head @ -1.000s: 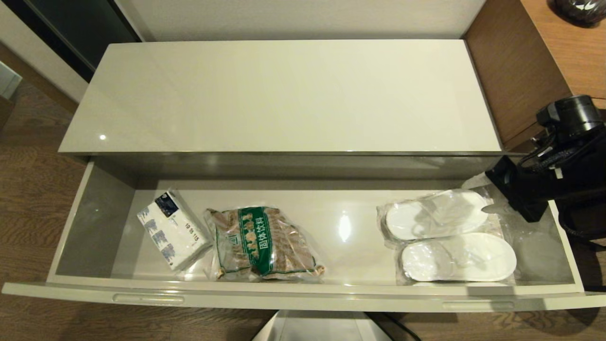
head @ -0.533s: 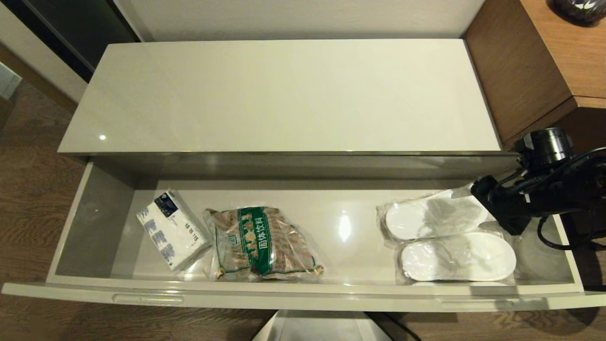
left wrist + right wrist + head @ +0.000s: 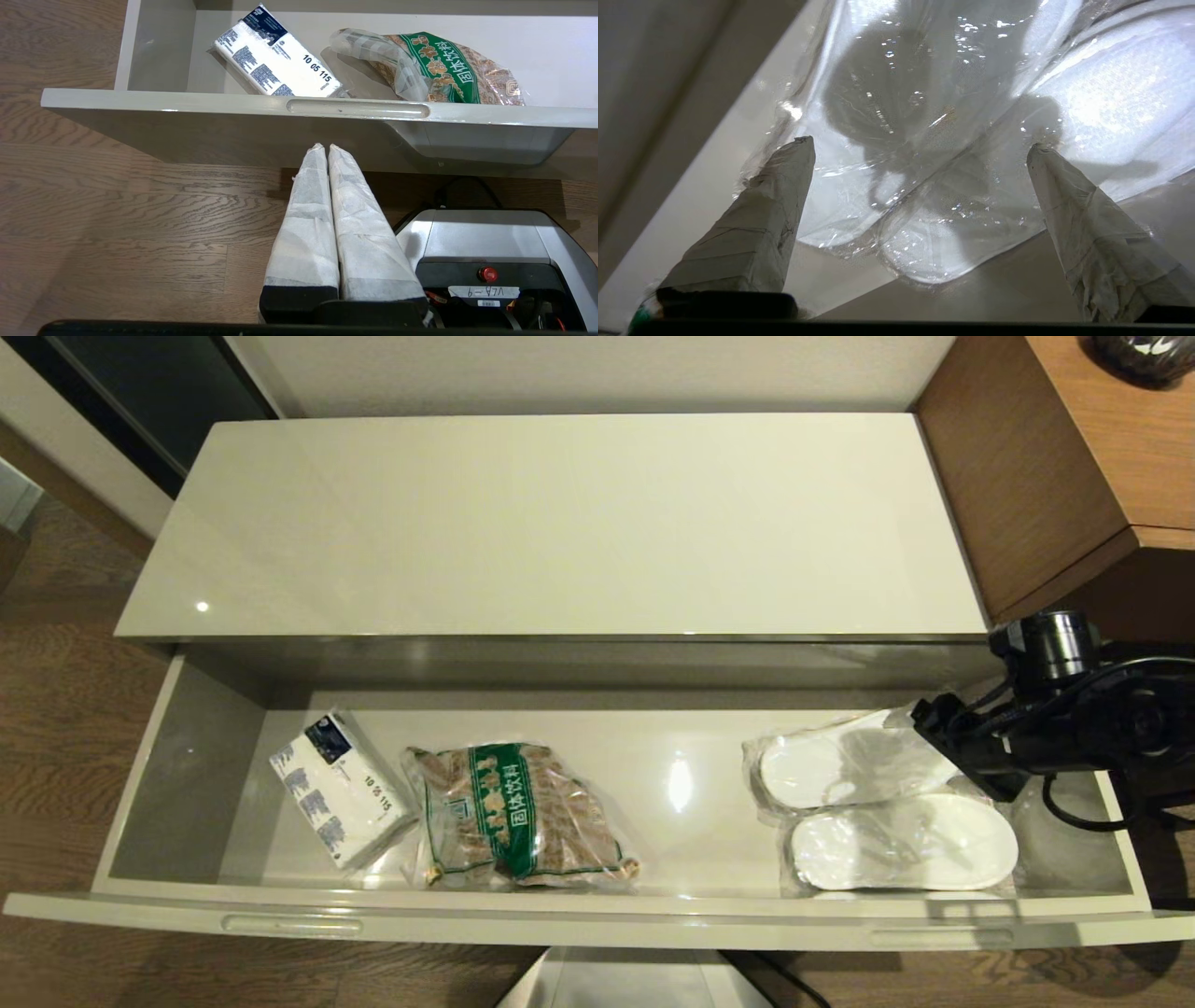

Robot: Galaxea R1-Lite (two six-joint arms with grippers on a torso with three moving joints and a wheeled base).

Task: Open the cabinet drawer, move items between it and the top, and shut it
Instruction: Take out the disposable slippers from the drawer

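**Drawer's open, slippers not grabbed yet**

Tissue pack (image 3: 339,789) reads "10 05 115", left of the green-labelled snack bag (image 3: 519,815) in the cabinet drawer (image 3: 597,922). Right tool (image 3: 920,144) has crept further onto the bagged slippers (image 3: 887,803) at the drawer's right end, spread wide. Left tool (image 3: 325,148) is pinched together below the drawer's front.

A hotel-type room is suggested by bagged white disposable slippers (image 3: 887,803), a brown wood-grain desk (image 3: 1074,457) and oak-patterned plank flooring (image 3: 117,210).
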